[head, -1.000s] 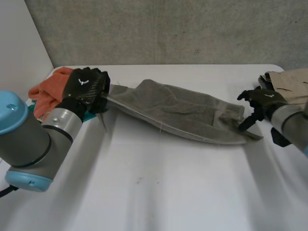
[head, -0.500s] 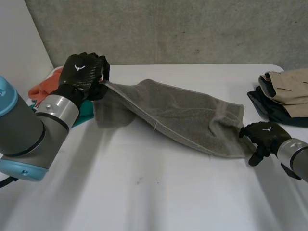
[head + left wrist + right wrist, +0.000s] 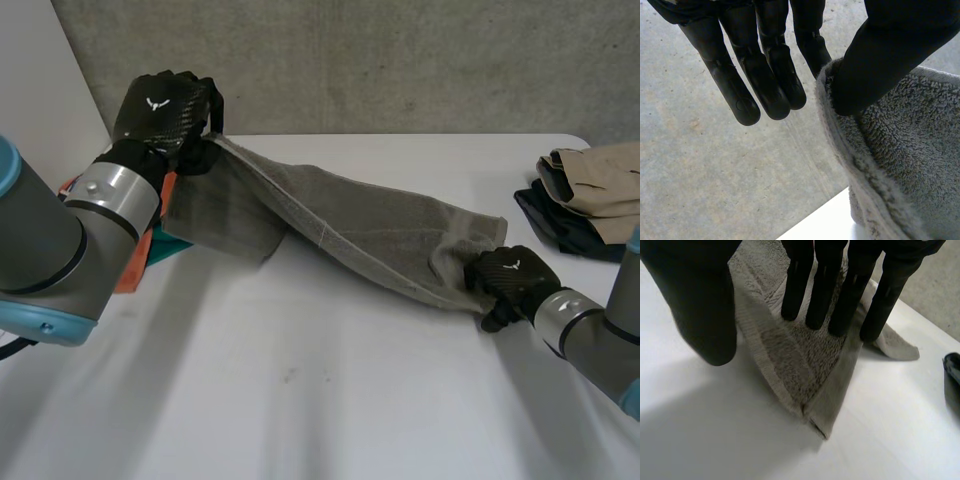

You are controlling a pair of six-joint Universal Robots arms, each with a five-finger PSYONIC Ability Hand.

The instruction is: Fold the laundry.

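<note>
though seemingly pinched, one towel (image 3: 370,235)

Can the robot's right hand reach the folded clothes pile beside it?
Probably yes: the stack of folded beige and dark clothes lies near the right hand, with bare white table between. It would first leave the end of the grey terry towel.

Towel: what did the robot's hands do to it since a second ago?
The left hand lifted its end of the towel higher. The right hand moved nearer and came down on the other end. The folded clothes and orange cloth stayed put.
</note>
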